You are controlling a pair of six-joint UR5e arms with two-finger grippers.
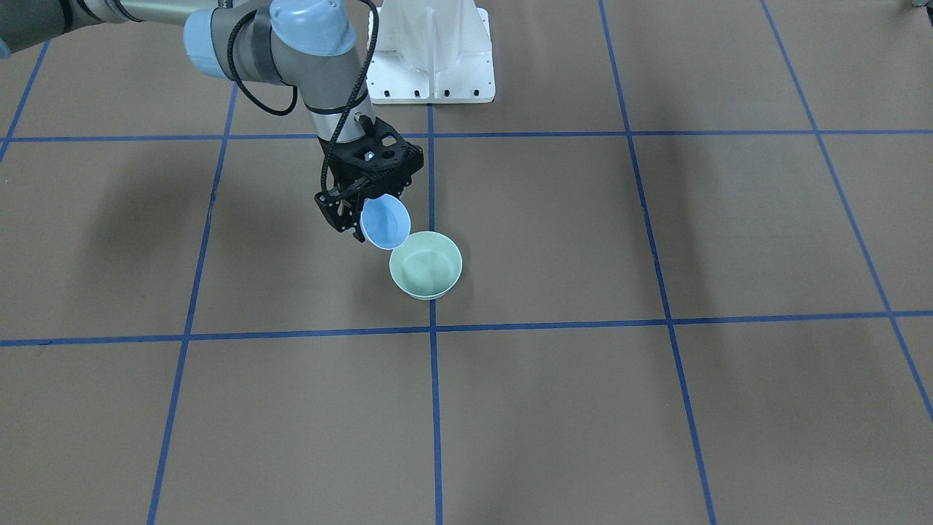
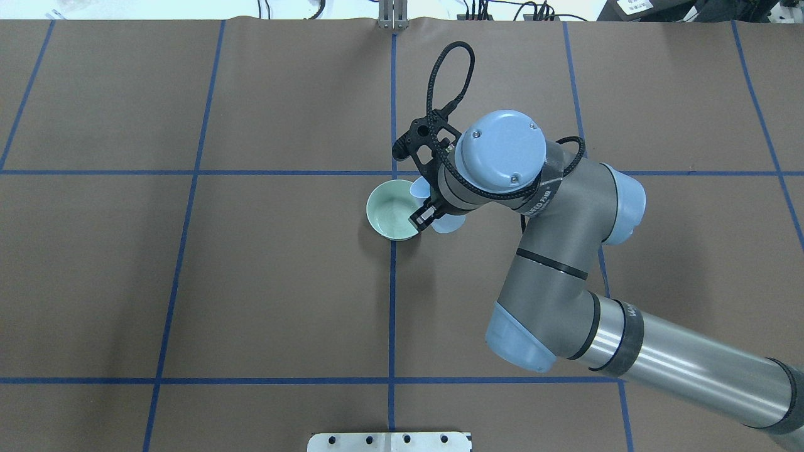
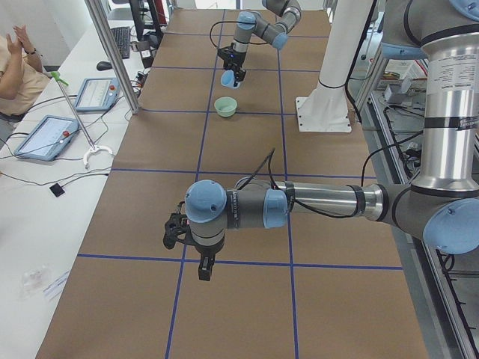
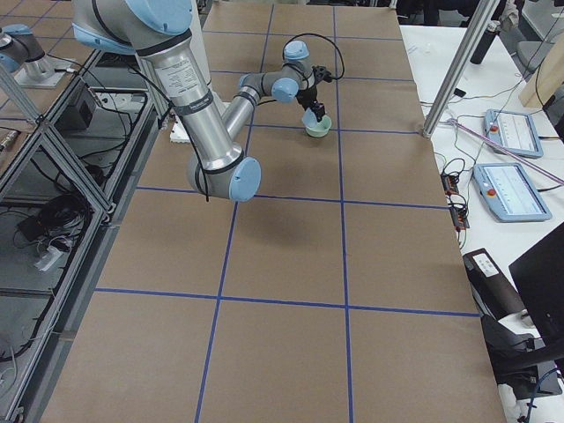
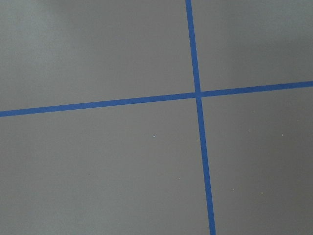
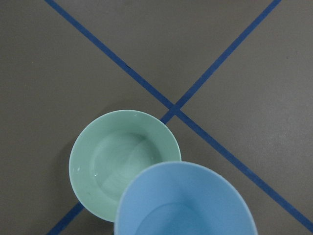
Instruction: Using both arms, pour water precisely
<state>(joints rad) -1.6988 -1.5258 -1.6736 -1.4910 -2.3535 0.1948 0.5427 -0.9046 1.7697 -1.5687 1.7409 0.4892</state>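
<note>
My right gripper (image 1: 358, 213) is closed around the sides of a light blue bowl (image 1: 386, 222) and holds it tilted over the near rim of a pale green bowl (image 1: 426, 266) that stands on the brown table. In the right wrist view the blue bowl (image 6: 186, 205) overlaps the green bowl (image 6: 122, 161), whose bottom looks faintly glossy; I see no trickle of water. From overhead, the right wrist hides most of the blue bowl (image 2: 449, 223), next to the green bowl (image 2: 392, 210). My left gripper (image 3: 203, 269) shows only in the exterior left view, far from the bowls; it is open and empty.
The white bolted pedestal (image 1: 430, 51) stands behind the bowls on the robot's side. Blue tape lines (image 5: 198, 94) divide the brown table into squares. An operator (image 3: 15, 67) and tablets (image 3: 46, 136) are at a side bench beyond the table edge.
</note>
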